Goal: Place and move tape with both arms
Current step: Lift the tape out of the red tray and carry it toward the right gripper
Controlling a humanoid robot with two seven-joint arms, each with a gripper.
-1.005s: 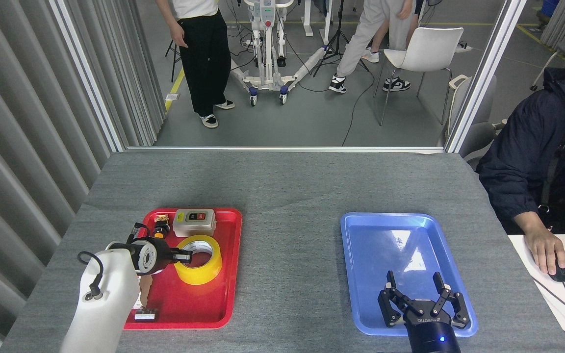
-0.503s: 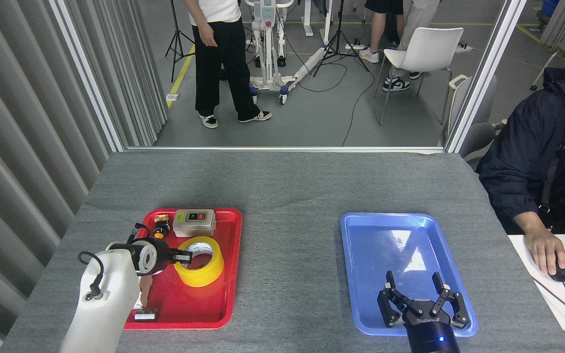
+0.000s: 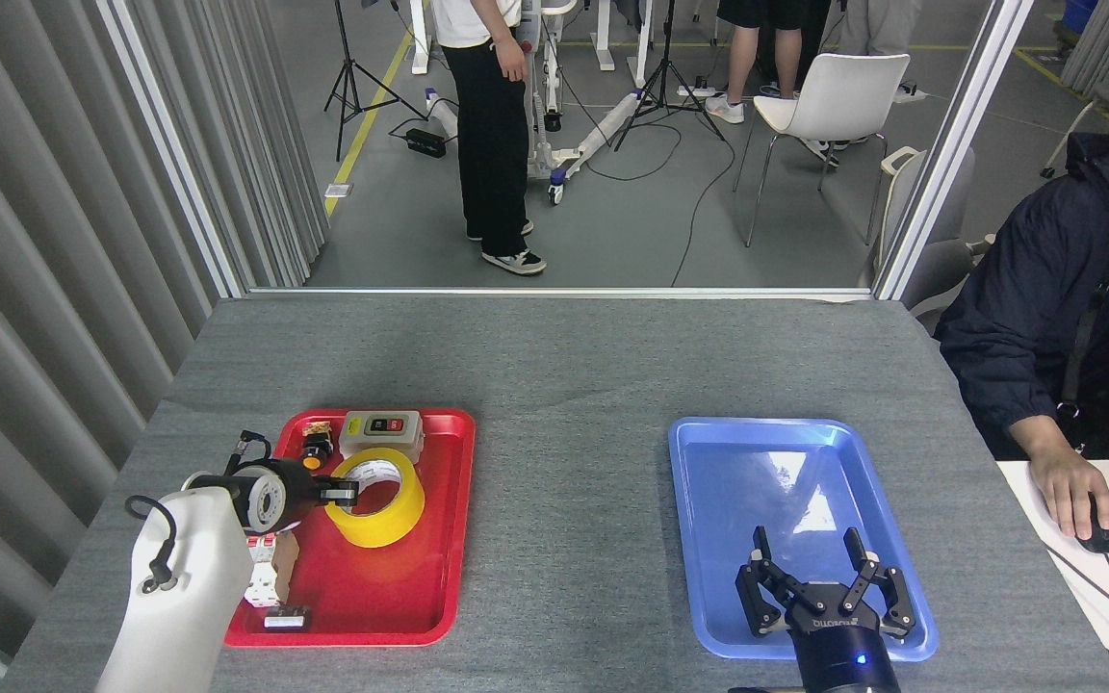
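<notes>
Tape (image 3: 373, 498) had lifted toward 11 o'clock, left gripper (image 3: 343, 493) fingers clamping its rim; right gripper (image 3: 816, 587) fingers splayed over blue tray (image 3: 709, 539).

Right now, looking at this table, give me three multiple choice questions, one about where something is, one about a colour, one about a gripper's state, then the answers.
1. Where is the tape?
A. over the red tray
B. in the blue tray
C. on the bare table

2. What colour is the tray under the right gripper?
A. green
B. blue
C. white

3. What is the left gripper doing?
A. spread open away from everything
B. closed on the grey switch box
C. closed on the tape's rim

Answers:
1 A, the yellow roll sits tilted within the red tray outline, beside the switch box.
2 B, the open right gripper hangs over the near end of the blue tray.
3 C, its fingers pinch the near-left wall of the roll, one reaching into the core.
</notes>
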